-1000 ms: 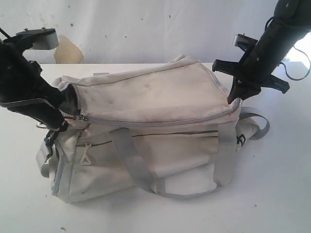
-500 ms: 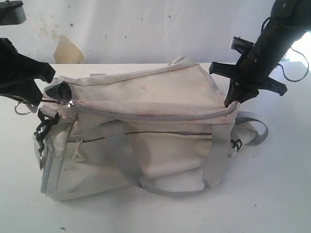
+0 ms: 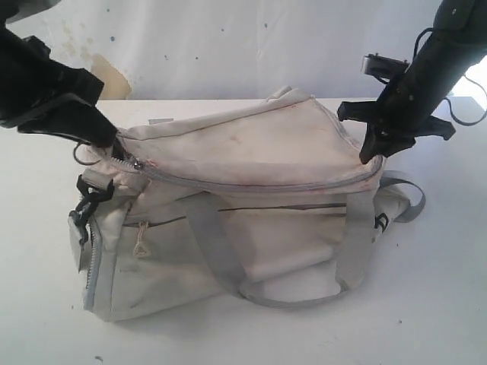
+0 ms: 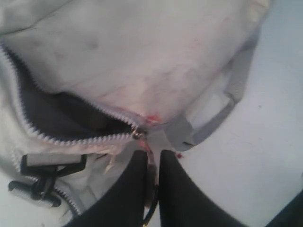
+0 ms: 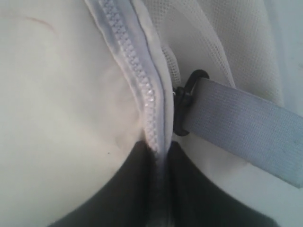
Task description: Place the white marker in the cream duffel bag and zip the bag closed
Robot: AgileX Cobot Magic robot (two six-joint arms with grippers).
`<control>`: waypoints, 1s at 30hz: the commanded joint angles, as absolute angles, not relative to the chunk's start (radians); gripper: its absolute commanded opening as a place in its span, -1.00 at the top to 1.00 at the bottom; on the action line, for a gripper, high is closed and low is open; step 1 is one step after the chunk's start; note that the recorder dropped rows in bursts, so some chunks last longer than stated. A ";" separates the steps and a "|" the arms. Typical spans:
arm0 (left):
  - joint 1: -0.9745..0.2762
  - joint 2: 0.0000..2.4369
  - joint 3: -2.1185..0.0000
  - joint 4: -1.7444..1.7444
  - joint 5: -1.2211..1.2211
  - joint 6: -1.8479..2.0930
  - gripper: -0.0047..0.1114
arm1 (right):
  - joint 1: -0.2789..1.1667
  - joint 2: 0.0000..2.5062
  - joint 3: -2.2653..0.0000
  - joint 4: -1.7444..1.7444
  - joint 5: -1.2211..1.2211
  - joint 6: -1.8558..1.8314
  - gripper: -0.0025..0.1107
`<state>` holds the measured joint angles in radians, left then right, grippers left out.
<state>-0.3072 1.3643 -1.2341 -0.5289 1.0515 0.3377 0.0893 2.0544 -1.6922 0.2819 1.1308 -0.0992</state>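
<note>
**Cream bag nearly zipped, a short gap showing at its left end**

Dark fingers [image 4: 135,175] of the left tool [image 4: 150,153] are pinching narrow, almost touching. What looks like the zip pull [image 4: 146,146] is running in between them, just behind the slider [image 4: 137,133]. Beyond the slider a short run of teeth is gaping over dark lining.

The right tool [image 5: 157,149] is likewise clamping narrow, on the opposite end of the top zipper [image 5: 142,94]. A black clip [image 5: 182,106] and a grey webbing strap [image 5: 246,120] are sitting just beside it.

From outside, the cream duffel bag [image 3: 243,144] is lying across the middle of the worktop [image 3: 426,304]. The left tool [image 3: 125,152] is gripping the end toward the left edge and the right tool [image 3: 371,156] the end toward the right edge. Between them the teeth are meshing along the front of the lid.

The white marker is showing in no view. I am judging that it is already inside the bag, though the dark opening is not revealing it.

The step in hand looks like the closing of the zip, and it is close to finishing. The next move is calling for the left tool to draw the slider round the curve at the bag's left end, toward the far-left corner. The right tool should be anchoring the other end so the soft fabric is not bunching ahead of the slider. The pull needs to follow the line of the teeth, not lift away from it.
</note>
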 commanded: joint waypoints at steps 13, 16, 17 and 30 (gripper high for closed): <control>-0.302 1.357 -1.048 -0.582 0.887 0.490 0.92 | 0.079 1.993 -1.688 0.296 1.108 -0.135 -0.32; -0.302 1.357 -1.026 -0.608 0.856 0.513 0.80 | 0.080 1.975 -1.688 0.322 1.108 -0.155 -0.32; -0.302 1.357 -1.022 -0.618 0.849 0.516 0.71 | 0.080 1.973 -1.688 0.332 1.108 -0.164 -0.32; -0.302 1.355 -1.000 -0.515 0.754 0.381 -0.25 | 0.152 1.968 -1.688 0.393 1.176 -0.268 -0.28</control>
